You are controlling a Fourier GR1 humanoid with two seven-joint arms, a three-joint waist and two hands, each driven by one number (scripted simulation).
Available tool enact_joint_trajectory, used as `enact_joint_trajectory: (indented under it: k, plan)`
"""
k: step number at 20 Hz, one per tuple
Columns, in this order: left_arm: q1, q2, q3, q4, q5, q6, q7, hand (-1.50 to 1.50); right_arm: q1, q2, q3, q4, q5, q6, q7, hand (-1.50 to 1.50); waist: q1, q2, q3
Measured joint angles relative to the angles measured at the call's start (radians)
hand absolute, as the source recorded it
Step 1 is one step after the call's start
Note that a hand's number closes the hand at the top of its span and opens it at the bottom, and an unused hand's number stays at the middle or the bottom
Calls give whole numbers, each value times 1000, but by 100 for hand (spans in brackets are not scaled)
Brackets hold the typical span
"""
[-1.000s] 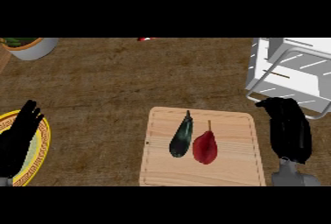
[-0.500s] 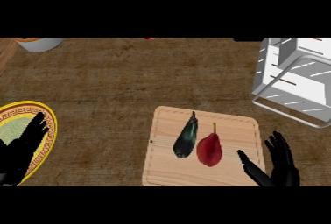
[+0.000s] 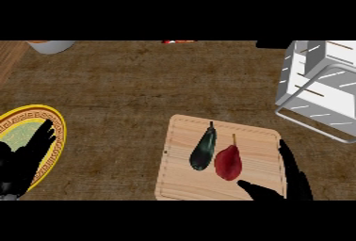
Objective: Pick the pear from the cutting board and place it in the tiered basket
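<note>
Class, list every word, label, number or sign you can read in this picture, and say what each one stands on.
None can be read.
Plate: the rim bears a dark pattern, not letters.
Board, pear, eggplant, basket: no marks.
Red thing at the top edge: mostly cut off, cannot tell.

A kitchen bench (image 3: 132,89) with food on it.
The brown bench carries a wooden cutting board (image 3: 259,145) bearing a red pear (image 3: 228,163) and a dark vegetable (image 3: 204,150), a yellow patterned plate (image 3: 54,116) at the left and a white tiered basket (image 3: 321,92) at the far right.
</note>
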Motion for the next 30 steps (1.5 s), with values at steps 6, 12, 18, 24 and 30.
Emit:
enact_joint_trajectory:
  k: [6,12,18,24,30]
  plan:
    - [-10,-12,8,27,-8,-10,-3,0,-124,-90,47,-200,81,44,467,-150,-9,0,9]
    - [-7,-20,24,21,-19,-19,1,0,-226,-102,73,-287,92,133,773,-150,-11,-1,13]
    - [-18,-47,36,37,-45,-21,1,0,-215,-128,78,-355,118,199,902,-150,-17,-1,14]
    - [-29,-58,64,52,-58,-45,3,0,-160,-118,53,-372,114,224,916,-150,-19,0,15]
    - [-23,-77,95,54,-85,-72,-3,0,-106,-66,47,-382,119,237,887,-150,-19,-1,15]
